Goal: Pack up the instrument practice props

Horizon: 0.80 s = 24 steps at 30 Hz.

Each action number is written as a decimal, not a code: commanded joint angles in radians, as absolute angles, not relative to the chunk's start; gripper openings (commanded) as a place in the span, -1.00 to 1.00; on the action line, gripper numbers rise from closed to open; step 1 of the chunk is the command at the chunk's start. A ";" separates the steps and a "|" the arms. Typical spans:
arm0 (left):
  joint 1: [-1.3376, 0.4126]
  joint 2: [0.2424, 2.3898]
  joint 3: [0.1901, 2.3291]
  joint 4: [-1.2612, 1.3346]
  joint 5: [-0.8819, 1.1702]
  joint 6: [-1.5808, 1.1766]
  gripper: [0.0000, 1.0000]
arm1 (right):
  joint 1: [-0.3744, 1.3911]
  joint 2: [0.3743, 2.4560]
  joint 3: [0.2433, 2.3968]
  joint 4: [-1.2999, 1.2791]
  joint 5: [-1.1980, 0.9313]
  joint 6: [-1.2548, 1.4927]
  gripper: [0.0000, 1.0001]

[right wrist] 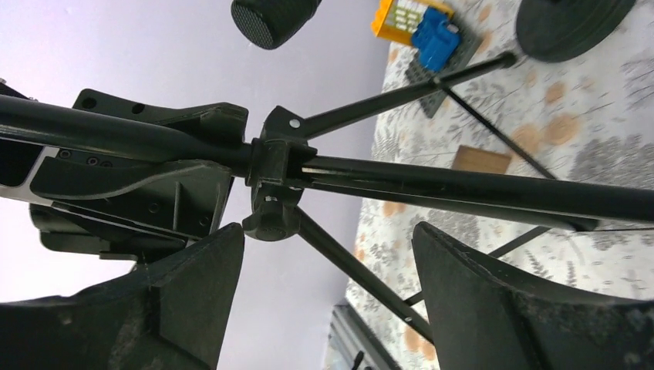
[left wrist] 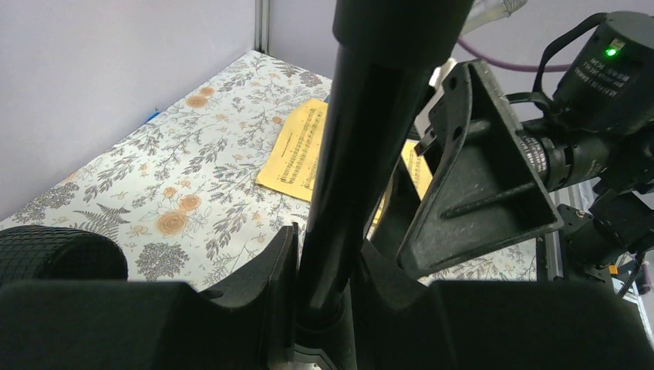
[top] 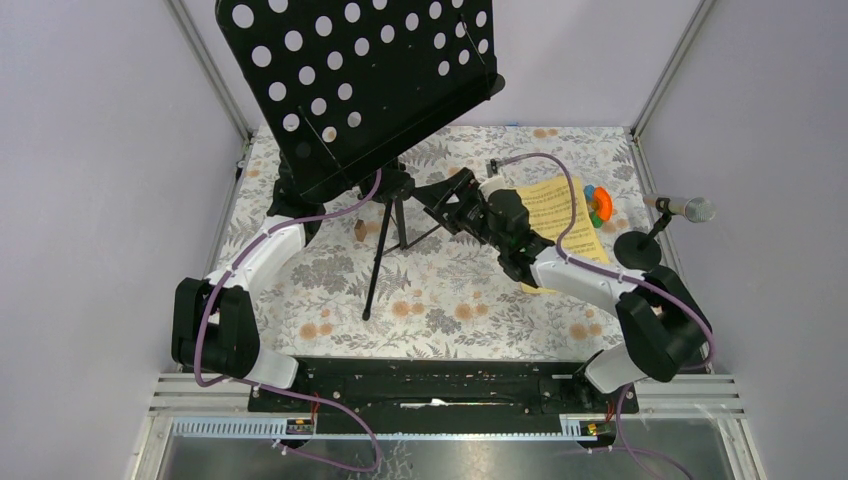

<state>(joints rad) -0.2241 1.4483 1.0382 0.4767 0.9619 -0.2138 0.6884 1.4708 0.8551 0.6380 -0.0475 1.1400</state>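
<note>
While left gripper (left wrist: pixel 324 266) clamps rack pole (left wrist: pixel 370 116), right gripper (right wrist: pixel 328 239) spread

No text could be read: the yellow sheet-music pages (left wrist: pixel 297 150) showed only tiny staves, and the camera label (left wrist: pixel 617 65) was blurred.

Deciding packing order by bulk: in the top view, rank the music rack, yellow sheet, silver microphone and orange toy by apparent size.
1. music rack, nearest the camera, so enlarged.
2. yellow sheet, partly covered.
3. silver microphone and orange toy: too alike to rank.
</note>
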 commanded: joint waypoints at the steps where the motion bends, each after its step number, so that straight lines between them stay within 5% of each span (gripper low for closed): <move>1: -0.222 1.436 1.073 0.440 0.950 -0.300 -1.00 | 0.683 1.517 0.922 0.839 -0.175 1.284 0.72; 14: -0.222 1.433 1.079 0.436 0.951 -0.296 -1.00 | 0.683 1.633 0.956 0.935 -0.238 1.346 0.09; 24: -0.222 1.441 1.080 0.439 0.959 -0.302 -1.00 | 0.683 1.646 0.937 0.945 -0.246 1.344 -0.17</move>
<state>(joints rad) -0.2241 1.4483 1.0397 0.4725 0.9627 -0.2115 0.6865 1.6470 0.9230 0.8894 -0.2298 1.3445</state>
